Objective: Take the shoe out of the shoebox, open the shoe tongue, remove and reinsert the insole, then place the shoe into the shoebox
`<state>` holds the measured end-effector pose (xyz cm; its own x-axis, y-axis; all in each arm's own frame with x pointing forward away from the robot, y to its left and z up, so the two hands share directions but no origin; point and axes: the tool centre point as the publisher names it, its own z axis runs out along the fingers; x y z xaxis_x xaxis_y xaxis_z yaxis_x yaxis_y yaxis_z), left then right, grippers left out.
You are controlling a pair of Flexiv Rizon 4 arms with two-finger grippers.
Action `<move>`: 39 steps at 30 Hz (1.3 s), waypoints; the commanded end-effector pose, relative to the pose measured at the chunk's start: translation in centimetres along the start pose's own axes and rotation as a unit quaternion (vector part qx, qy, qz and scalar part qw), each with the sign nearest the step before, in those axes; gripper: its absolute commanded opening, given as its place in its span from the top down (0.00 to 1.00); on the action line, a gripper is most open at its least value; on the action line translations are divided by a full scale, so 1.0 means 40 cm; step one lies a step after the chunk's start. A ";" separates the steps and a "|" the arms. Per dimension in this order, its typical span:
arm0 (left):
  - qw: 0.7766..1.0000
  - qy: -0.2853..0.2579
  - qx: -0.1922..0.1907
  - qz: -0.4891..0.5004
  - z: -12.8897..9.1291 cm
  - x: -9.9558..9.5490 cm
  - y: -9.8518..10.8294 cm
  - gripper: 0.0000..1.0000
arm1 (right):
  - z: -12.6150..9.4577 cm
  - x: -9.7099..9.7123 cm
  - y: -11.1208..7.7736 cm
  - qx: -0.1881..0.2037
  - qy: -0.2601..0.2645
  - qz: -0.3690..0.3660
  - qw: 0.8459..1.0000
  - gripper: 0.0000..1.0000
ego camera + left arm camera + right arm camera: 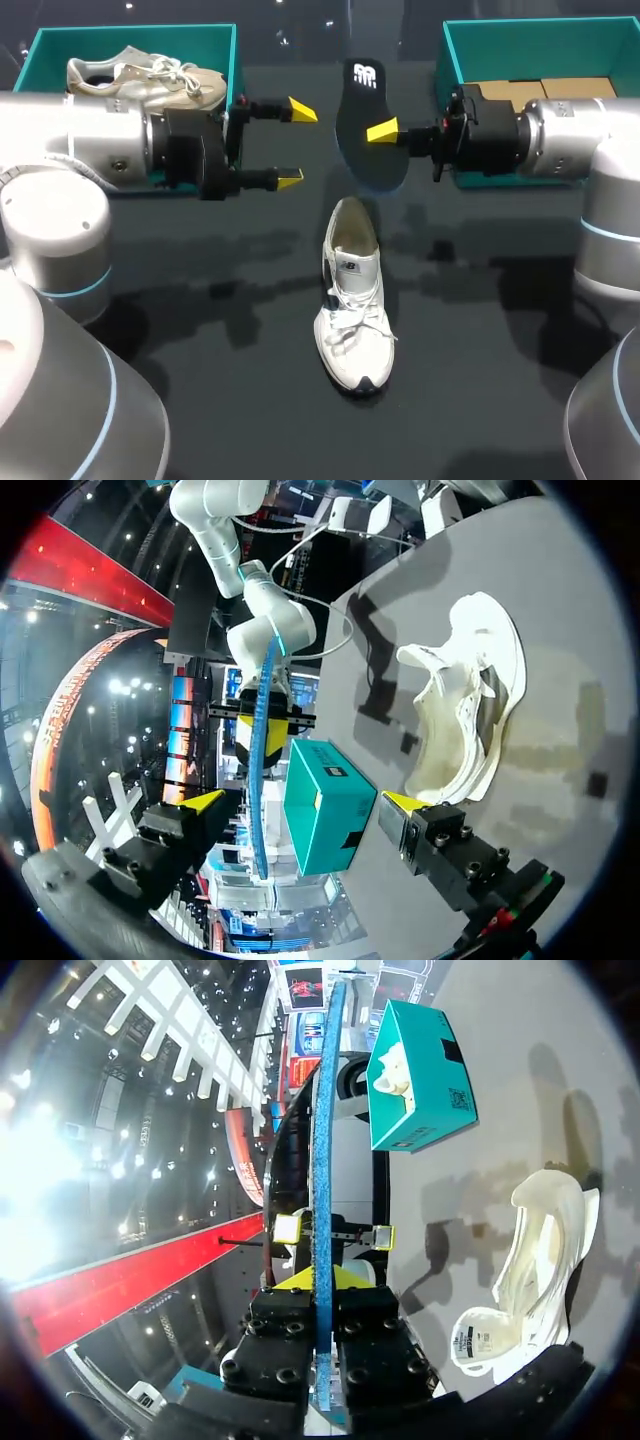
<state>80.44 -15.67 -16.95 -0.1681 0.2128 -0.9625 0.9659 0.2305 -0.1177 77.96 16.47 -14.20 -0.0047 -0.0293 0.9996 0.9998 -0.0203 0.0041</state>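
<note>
Black insole (366,90) is out, pinched in your right gripper (380,130); left gripper (296,144) gapes empty. Reinsert step, I'd say: line it toe-first into the near white shoe (353,295).

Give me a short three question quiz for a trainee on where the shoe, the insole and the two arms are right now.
1. Fill in: the jaws of the left arm are ____ and hold nothing.
2. Whose jaws are shut on the insole? A. left arm B. right arm C. neither
3. True or false: the insole lies inside the white shoe on the table.
Key: 1 open; 2 B; 3 false, it is held clear of the shoe.
</note>
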 end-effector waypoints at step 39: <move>0.784 0.267 -0.199 -0.523 -0.033 0.199 0.017 0.00 | -0.039 -0.076 0.092 -0.043 -0.013 -0.184 0.982 1.00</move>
<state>79.36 -12.02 -24.10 -0.9408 0.1763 -0.2895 0.3339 0.6289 -0.7021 82.06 14.86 -16.45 -0.3423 0.0282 0.9392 0.9340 -0.0983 0.3434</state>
